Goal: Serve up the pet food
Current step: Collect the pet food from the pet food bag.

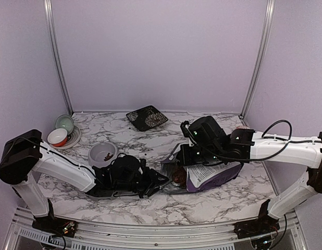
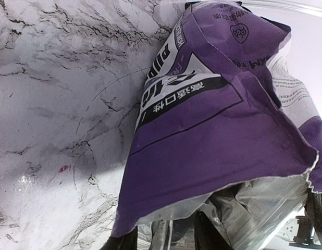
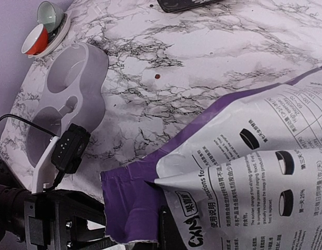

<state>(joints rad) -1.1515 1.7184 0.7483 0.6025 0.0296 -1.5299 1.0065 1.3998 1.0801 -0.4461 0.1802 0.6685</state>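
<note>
The purple-and-white bag (image 1: 215,174) lies on its side at mid-table, mouth toward the left. Reddish-brown pet food (image 1: 177,177) shows inside the mouth. A few pellets lie in the grey double bowl (image 1: 102,152), and two stray pellets sit on the marble. My right gripper (image 1: 185,156) is shut on the bag's torn upper edge (image 3: 129,208). My left gripper (image 1: 160,182) sits low at the mouth. Its dark fingers (image 2: 213,234) stand apart, with a metal scoop's handle between them and the purple flap (image 2: 202,135) draped above.
A black patterned square plate (image 1: 147,117) lies at the back. A red bowl (image 1: 58,137) and a green bowl (image 1: 64,123) rest on a saucer at the far left. My left arm covers the near half of the double bowl (image 3: 72,78).
</note>
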